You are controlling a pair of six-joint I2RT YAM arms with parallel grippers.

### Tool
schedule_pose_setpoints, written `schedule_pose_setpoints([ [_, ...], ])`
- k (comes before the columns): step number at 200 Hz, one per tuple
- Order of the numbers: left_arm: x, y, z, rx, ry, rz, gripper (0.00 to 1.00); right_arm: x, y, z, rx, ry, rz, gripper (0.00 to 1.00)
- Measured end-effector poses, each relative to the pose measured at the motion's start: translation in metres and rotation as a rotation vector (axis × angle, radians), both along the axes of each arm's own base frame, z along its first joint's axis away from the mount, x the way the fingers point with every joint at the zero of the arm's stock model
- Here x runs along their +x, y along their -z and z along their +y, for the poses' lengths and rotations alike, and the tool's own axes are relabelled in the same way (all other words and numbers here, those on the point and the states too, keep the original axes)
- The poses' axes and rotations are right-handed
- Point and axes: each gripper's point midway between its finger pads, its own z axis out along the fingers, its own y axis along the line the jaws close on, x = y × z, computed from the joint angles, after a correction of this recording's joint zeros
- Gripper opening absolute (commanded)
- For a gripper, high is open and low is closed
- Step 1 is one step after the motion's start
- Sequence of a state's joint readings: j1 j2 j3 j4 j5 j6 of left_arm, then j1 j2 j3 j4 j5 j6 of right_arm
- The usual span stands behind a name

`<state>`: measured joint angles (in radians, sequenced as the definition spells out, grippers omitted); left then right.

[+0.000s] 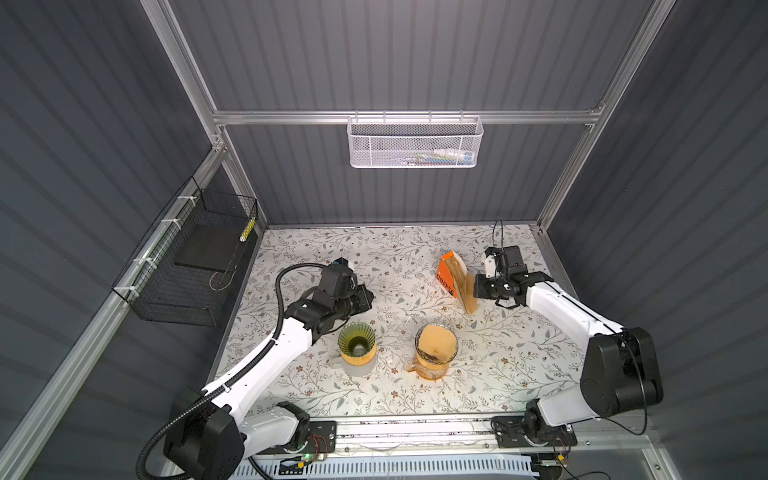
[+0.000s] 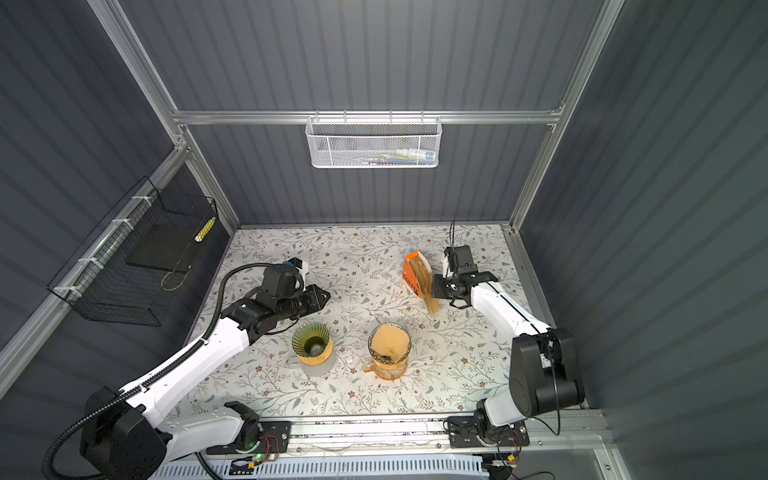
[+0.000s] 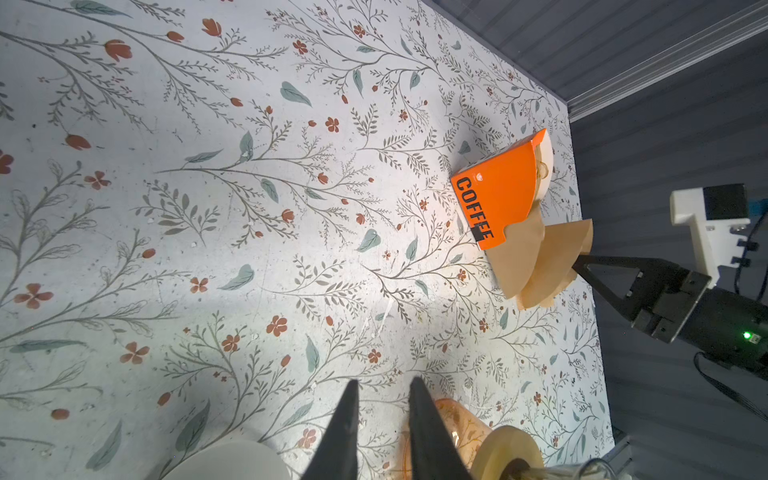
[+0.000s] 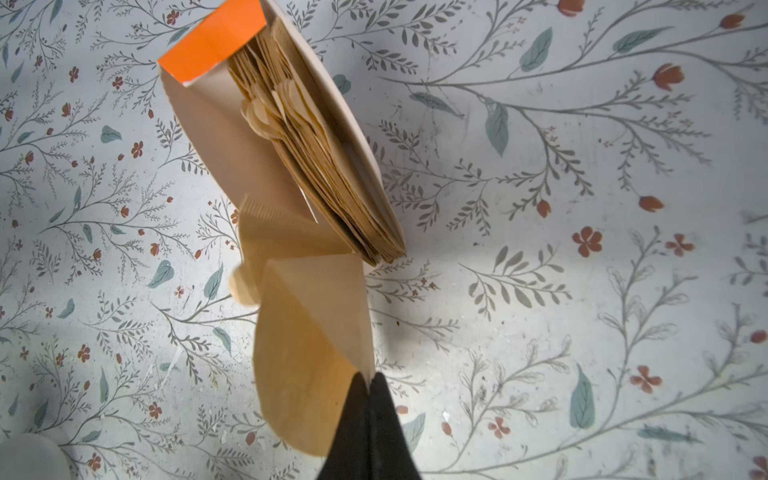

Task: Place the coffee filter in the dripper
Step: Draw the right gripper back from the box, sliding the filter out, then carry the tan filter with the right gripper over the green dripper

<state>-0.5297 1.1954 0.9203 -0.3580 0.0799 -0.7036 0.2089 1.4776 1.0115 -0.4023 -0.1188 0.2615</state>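
- The coffee filter (image 4: 311, 353) is well apart from the left gripper (image 3: 382, 380), whose jaws are parted a little with nothing between them, above the floral table (image 1: 374, 257)
- Just in front of that gripper, in both top views, a green dripper (image 1: 356, 341) is seen empty, seated on a white mug (image 1: 358, 368)
- To its right an amber dripper (image 1: 436, 347) is lined with a brown paper (image 1: 434, 341) and seated on an amber glass server (image 1: 430, 370)
- Farther back and to the right, an orange box (image 1: 446, 276) marked COFFEE is stood open, with a stack of filters (image 4: 316, 158) inside and one sheet (image 4: 282, 232) hanging out of it
- At the right, the coffee filter is pinched by its edge in the fully closed jaws of the right gripper (image 4: 369, 376), just beside the box mouth
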Motion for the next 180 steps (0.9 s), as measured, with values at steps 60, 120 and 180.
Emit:
schedule_pose_setpoints([
  [60, 0.000, 0.003, -0.001, 0.001, 0.005, 0.010, 0.23, -0.007, -0.007, -0.008, -0.018, 0.018, -0.002, 0.03],
  [120, -0.001, 0.004, -0.001, 0.002, 0.008, 0.015, 0.23, -0.019, -0.037, -0.010, -0.007, 0.018, -0.044, 0.03],
  [180, -0.004, -0.006, 0.007, 0.054, -0.004, 0.031, 0.23, -0.035, -0.095, -0.002, 0.044, -0.017, -0.124, 0.00],
])
